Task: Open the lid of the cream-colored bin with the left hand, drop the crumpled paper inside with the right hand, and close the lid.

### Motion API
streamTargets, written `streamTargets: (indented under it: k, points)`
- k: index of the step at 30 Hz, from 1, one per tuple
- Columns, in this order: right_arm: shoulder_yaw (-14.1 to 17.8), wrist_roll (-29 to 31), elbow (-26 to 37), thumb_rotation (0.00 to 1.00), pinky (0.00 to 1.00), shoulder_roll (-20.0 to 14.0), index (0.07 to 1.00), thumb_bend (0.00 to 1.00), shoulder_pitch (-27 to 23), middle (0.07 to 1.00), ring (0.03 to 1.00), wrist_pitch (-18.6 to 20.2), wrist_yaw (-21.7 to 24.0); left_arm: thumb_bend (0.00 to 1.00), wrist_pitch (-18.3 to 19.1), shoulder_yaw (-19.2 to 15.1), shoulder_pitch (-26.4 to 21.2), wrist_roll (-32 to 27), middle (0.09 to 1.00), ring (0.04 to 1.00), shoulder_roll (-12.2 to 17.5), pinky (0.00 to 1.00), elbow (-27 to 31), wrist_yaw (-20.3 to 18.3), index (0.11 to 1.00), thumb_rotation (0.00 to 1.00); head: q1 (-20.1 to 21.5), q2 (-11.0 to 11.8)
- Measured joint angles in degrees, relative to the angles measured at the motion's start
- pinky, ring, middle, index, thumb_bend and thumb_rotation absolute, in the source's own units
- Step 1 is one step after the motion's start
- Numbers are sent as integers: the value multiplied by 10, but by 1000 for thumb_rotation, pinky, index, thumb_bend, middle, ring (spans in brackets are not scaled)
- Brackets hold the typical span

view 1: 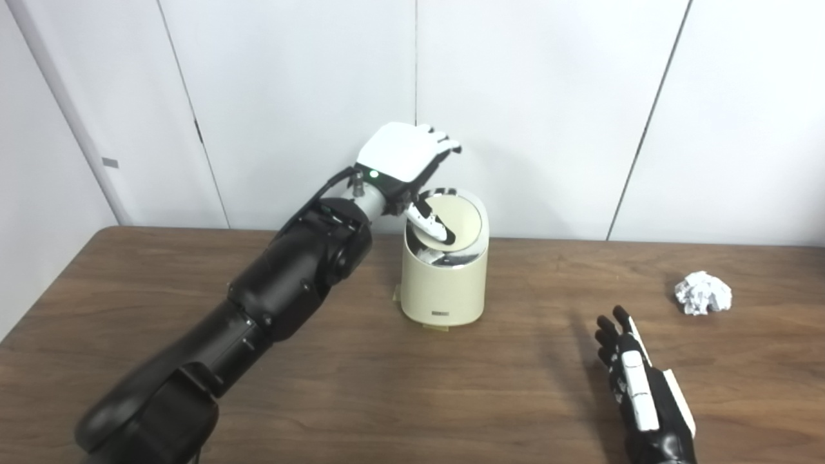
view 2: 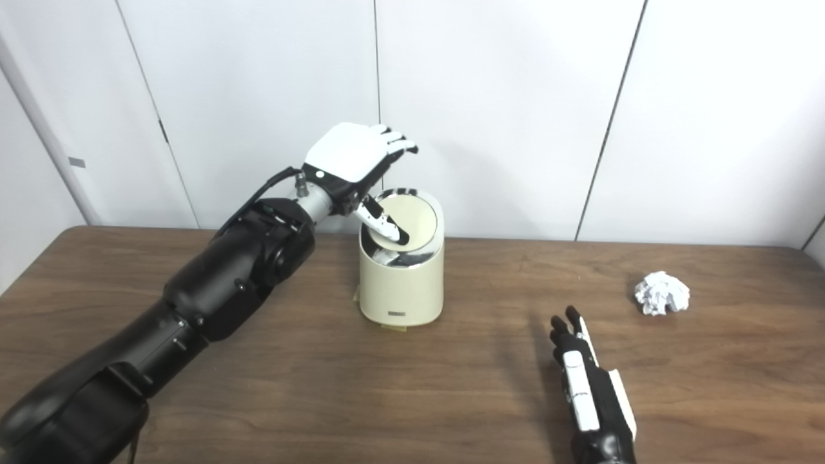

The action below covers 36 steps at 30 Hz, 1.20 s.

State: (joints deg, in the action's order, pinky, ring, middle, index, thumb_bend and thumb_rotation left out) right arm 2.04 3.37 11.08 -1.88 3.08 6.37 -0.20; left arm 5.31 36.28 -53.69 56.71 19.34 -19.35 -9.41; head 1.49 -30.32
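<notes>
Two robot hands are out over one wooden table [view 1: 361, 386]: the left hand [view 1: 403, 154] up by the bin, the right hand [view 1: 635, 380] low on the wood. One cream-colored bin [view 1: 443, 283] stands there with one round lid [view 1: 454, 219]. One crumpled paper [view 1: 702, 292] lies apart; the inside of the bin is hidden by the shut lid.
</notes>
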Motion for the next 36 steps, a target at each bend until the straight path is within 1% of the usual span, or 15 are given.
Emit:
streamTargets:
  k: [4,6,8,10,12,17,21,24,26,27,28,30,31,33,36]
  points:
    - [1,2,0,926,981,0,1000,537,0,951,960,0,0,947,5,-16,10,-4,914,937,0,889,24,-30,916,111,-1,-1]
    - [1,2,0,936,977,1,1000,539,-1,949,956,0,0,884,10,-34,21,-21,904,918,-2,840,40,-48,909,146,1,-2]
    - [0,0,0,945,978,0,1000,541,-1,951,957,0,1,872,15,-65,39,-52,871,884,-8,787,52,-61,876,126,3,-4]
    - [0,0,0,940,974,0,1000,540,-1,950,956,0,1,827,26,-107,64,-95,853,858,-21,753,71,-68,855,157,3,-4]
    - [0,0,0,923,974,0,1000,544,-2,950,956,0,0,735,39,-140,86,-134,859,840,-28,734,93,-77,842,171,2,-5]
    - [2,0,0,925,973,0,1000,547,-1,950,953,2,0,645,56,-188,121,-168,868,866,-14,772,168,-98,837,154,1,-9]
    - [2,0,0,927,973,0,1000,543,-2,952,955,3,0,608,64,-242,147,-202,859,848,-2,775,218,-90,822,141,1,-10]
    - [4,0,0,925,974,-1,999,557,-2,950,957,4,0,558,81,-289,187,-249,863,858,-10,787,255,-85,830,103,-2,-13]
    - [6,2,0,915,971,-2,996,552,-2,948,952,4,1,501,96,-332,229,-294,872,868,-31,790,281,-79,850,156,-3,-14]
    - [7,4,0,914,971,-2,998,542,-2,950,952,4,1,469,99,-345,250,-316,878,871,-40,799,295,-73,866,211,-4,-14]
    - [8,6,0,915,971,-2,998,539,-2,951,953,4,1,458,99,-353,272,-335,880,872,-45,803,304,-71,872,231,-4,-14]
    - [11,10,0,902,977,-5,998,538,-3,956,957,4,1,418,101,-365,310,-365,876,847,-48,773,316,-70,886,367,-4,-15]
    - [13,13,0,899,978,-6,998,538,-3,956,958,4,2,409,101,-372,324,-377,876,844,-50,770,323,-69,889,392,-5,-15]
    - [16,18,0,901,978,-7,996,550,-3,955,963,4,2,355,109,-391,351,-398,880,849,-53,779,343,-60,904,529,-4,-18]
    - [18,21,0,900,980,-10,989,556,-3,954,965,3,3,364,121,-418,392,-434,894,867,-68,807,382,-42,919,657,-1,-19]
